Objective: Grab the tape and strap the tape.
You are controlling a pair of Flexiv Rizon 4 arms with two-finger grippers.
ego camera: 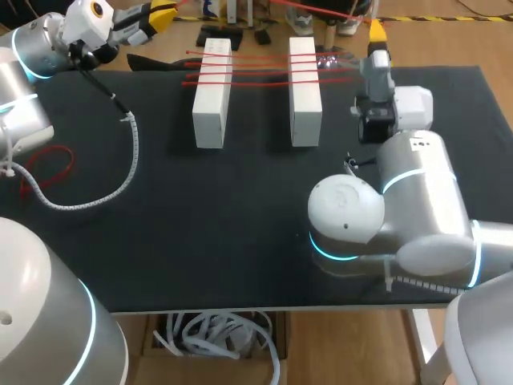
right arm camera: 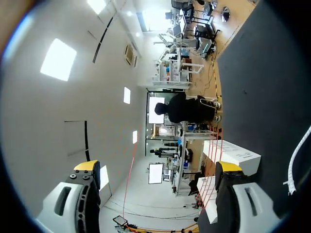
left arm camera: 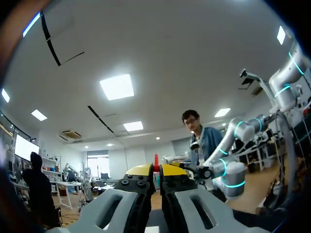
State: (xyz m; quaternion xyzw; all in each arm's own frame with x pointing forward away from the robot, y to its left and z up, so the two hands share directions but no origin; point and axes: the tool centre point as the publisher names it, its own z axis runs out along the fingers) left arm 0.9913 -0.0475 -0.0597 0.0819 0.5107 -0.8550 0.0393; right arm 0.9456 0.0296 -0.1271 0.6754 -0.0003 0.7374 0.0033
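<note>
Several red tape strands lie stretched across two white blocks at the back of the black table. My left gripper hovers past the table's back left edge, shut, and in the left wrist view a thin red sliver of tape shows between its yellow tips. My right gripper hangs above the back right, just right of the blocks, wide open. One red strand runs through the air between its fingers without touching them.
A loose red tape loop lies at the table's left edge. A white spiral cable wrap from my left arm curls over the left half. My right arm's base takes up the front right.
</note>
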